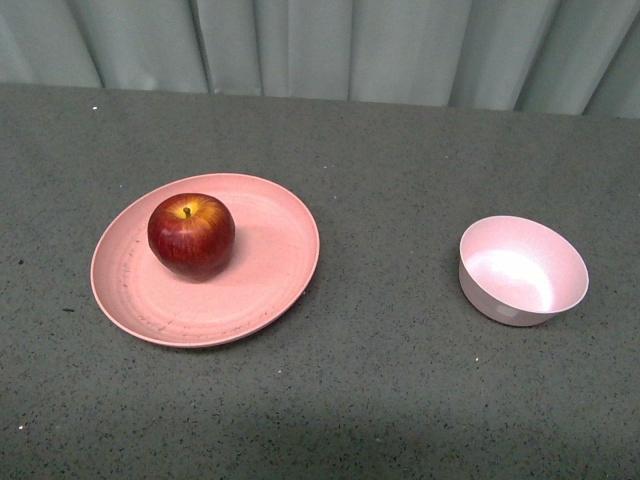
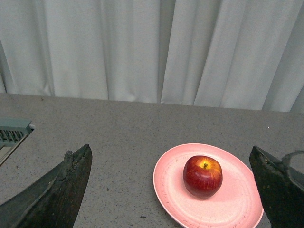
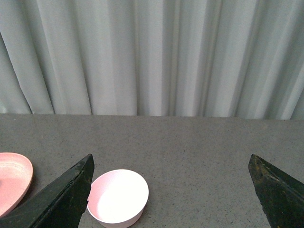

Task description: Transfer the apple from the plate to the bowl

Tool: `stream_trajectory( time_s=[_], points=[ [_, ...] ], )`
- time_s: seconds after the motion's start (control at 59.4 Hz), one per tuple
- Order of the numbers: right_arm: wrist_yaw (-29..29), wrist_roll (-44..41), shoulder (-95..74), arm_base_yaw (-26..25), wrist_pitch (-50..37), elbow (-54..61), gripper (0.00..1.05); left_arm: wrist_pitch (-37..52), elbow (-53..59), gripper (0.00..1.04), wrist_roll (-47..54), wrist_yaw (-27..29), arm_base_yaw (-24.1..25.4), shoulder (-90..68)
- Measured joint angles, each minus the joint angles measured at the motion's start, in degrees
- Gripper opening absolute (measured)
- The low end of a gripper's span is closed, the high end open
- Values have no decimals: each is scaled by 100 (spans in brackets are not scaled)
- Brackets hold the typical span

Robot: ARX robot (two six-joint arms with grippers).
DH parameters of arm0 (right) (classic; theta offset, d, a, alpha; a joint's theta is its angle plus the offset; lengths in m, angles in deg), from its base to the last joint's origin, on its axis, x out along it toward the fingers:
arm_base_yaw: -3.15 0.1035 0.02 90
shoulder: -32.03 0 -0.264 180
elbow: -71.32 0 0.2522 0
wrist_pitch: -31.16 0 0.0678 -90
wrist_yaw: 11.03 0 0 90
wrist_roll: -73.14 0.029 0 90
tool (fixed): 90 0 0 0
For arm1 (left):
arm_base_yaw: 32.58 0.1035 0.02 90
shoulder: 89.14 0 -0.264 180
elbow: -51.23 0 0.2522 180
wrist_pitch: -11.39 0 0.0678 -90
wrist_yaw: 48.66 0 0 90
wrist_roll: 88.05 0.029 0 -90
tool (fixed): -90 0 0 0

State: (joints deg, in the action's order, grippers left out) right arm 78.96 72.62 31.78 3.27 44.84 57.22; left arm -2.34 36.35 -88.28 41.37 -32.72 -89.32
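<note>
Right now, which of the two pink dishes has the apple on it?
The wide, shallow salmon-pink plate, on the left; the apple sits on it. The small deep bowl is empty.

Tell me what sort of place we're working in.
Probably a staged test bench rather than a kitchen: a grey speckled tabletop, a pale pleated curtain as backdrop, and just an apple on a plate and a bowl.
</note>
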Motion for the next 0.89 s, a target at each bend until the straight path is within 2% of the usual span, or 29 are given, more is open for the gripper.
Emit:
stream_trajectory(
  time_s=[0.084, 0.152, 0.185, 0.253, 0.32, 0.438, 0.539, 0.892],
  points=[
    [129, -44, -20, 33, 42, -4, 95, 0, 0, 98, 0, 0, 0, 0],
    [835, -319, -278, 146, 223, -63, 95, 0, 0, 98, 0, 0, -2, 0],
    [918, -382, -466, 142, 210, -70, 95, 0, 0, 98, 0, 2, -2, 0],
    [754, -424, -1213, 87, -142, -107, 95, 0, 0, 98, 0, 0, -2, 0],
    [463, -326, -2448, 55, -914, -293, 95, 0, 0, 98, 0, 0, -2, 0],
    [374, -186, -4850, 256, -2273, -693, 95, 0, 0, 98, 0, 0, -2, 0],
    [269, -168, -6120, 426, -2594, -1051, 95, 0, 0, 98, 0, 0, 0, 0],
    [-57, -208, -9156, 957, -1818, -2855, 95, 0, 0, 98, 0, 0, 0, 0]
  ],
)
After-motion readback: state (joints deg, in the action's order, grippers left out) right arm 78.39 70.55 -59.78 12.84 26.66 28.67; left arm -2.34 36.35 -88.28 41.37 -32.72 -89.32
